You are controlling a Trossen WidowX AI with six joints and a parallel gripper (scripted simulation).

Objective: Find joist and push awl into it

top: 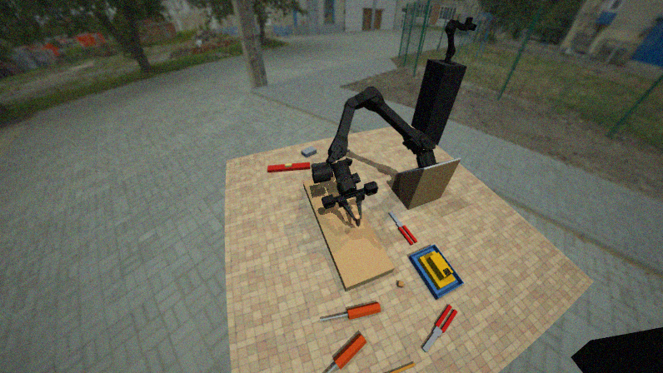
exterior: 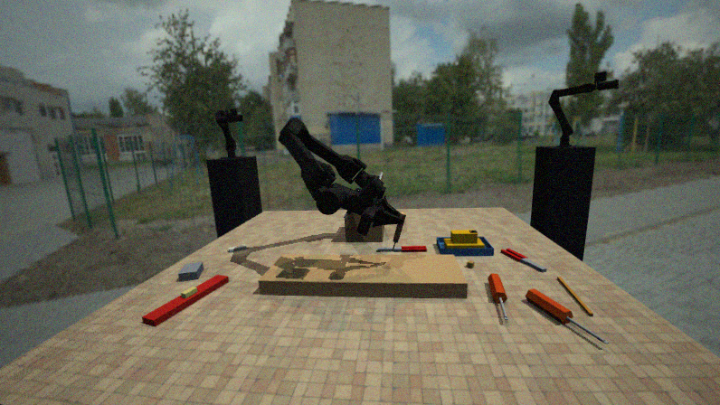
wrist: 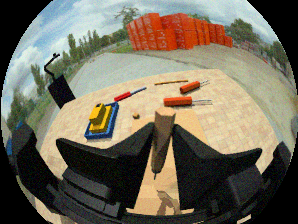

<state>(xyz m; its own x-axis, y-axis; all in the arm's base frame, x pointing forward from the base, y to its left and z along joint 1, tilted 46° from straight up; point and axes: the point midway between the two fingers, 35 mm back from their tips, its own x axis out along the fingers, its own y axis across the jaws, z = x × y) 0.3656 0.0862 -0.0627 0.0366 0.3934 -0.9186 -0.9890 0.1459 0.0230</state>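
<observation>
My gripper (top: 357, 221) (exterior: 402, 217) (wrist: 162, 127) is shut on the brown handle of the awl (exterior: 398, 230) (wrist: 162, 137). The awl points down, slightly tilted in the exterior view, with its tip in the air above the floor panel (top: 366, 261) (exterior: 363, 289) (wrist: 189, 121). The panel lies flat, with the arm's shadow across it; no hole can be made out, and the joist is hidden. The yellow stud finder (top: 436, 268) (exterior: 463, 236) (wrist: 101, 118) rests in the blue tray (top: 419, 266) (exterior: 466, 250), beside the panel.
An upright board (top: 426, 185) stands near the arm's base. A red-handled tool (top: 408, 234) lies between panel and tray, another (top: 446, 320) beyond the tray. Two orange screwdrivers (top: 364, 310) (top: 350, 350) lie past the panel's end. A red level (top: 288, 166) and grey block (top: 308, 151) lie opposite.
</observation>
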